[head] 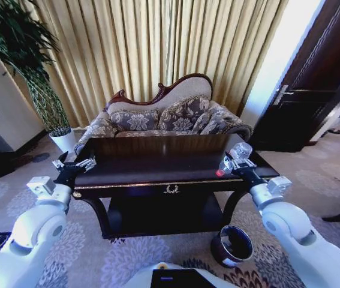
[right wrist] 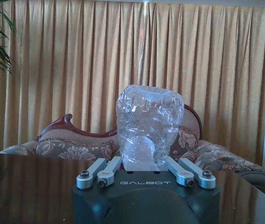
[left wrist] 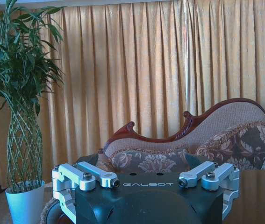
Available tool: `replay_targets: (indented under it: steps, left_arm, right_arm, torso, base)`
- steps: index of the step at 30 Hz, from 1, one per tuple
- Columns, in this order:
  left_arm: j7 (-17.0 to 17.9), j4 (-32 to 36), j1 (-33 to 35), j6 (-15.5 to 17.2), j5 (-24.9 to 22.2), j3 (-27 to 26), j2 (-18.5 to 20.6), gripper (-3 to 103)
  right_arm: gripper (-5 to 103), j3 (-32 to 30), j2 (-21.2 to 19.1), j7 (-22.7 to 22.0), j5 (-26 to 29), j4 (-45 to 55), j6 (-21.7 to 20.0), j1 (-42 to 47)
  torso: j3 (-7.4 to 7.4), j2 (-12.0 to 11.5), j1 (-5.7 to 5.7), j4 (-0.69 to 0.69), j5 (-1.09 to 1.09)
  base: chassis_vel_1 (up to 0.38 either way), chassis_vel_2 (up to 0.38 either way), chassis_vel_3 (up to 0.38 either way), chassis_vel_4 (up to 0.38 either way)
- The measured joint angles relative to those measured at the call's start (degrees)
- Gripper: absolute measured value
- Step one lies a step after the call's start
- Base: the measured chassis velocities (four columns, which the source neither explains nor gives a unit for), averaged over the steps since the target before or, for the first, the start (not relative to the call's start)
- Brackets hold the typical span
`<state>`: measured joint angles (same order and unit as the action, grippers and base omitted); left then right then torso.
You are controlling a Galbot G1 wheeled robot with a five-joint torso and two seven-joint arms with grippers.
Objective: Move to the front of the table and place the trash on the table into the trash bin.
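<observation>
The dark glossy table (head: 158,163) with a gold front emblem stands right in front of me. Over its right end, my right gripper (head: 237,164) is shut on the trash, a crumpled clear plastic bottle (head: 239,152) with a red spot at its lower end. In the right wrist view the bottle (right wrist: 147,126) stands between the fingers (right wrist: 105,171) above the tabletop (right wrist: 29,186). My left gripper (head: 74,165) hovers open at the table's left end, with nothing between its fingers (left wrist: 97,175). The trash bin (head: 231,245), a round dark bucket, sits on the carpet below the table's right front corner.
An ornate sofa (head: 170,117) stands close behind the table, before gold curtains. A tall plant in a white pot (head: 65,141) is at the back left, and a dark door (head: 313,90) at the right. Patterned carpet surrounds the table.
</observation>
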<state>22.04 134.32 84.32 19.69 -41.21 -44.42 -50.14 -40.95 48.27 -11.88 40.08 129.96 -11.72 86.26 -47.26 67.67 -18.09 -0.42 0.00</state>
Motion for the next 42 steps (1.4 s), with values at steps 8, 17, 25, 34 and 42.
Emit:
replay_targets:
  steps: [8,17,25,34,42]
  left_arm:
    - [-0.1,0.2,0.5,-0.3,0.2,-0.1,0.0,100]
    - [-0.5,0.2,0.9,-0.9,0.4,-0.1,0.0,100]
    - [-0.6,-0.2,0.7,-1.3,0.5,0.1,0.0,100]
    - [-0.6,-0.5,0.7,-2.1,1.6,0.5,-0.2,100]
    - [-0.4,1.0,0.8,-2.0,1.4,0.0,0.2,100]
  right_arm:
    - [24,-0.4,0.7,-0.2,-0.3,1.2,0.0,0.9]
    - [24,-0.3,1.2,-0.4,-0.8,1.7,0.1,1.2]
    - [24,0.5,1.4,-0.6,-1.5,1.1,0.1,0.8]
    - [24,3.8,3.5,-1.5,-2.9,-3.4,0.0,0.1]
    - [24,7.5,7.0,-1.5,-3.5,-16.3,-0.1,-3.3]
  torso:
    - [0.0,0.0,0.0,-0.01,-0.01]
    - [0.0,0.0,0.01,-0.01,0.0]
    - [0.0,0.0,0.0,-0.01,-0.01]
    - [0.02,0.0,0.04,-0.01,0.01]
    - [-0.01,0.0,-0.02,-0.01,0.01]
  base:
    - [0.107,-0.102,-0.105,0.096]
    - [0.127,-0.119,-0.124,0.12]
    - [0.119,-0.101,-0.116,0.102]
    - [0.076,-0.078,-0.074,0.082]
    - [0.0,0.0,0.0,0.0]
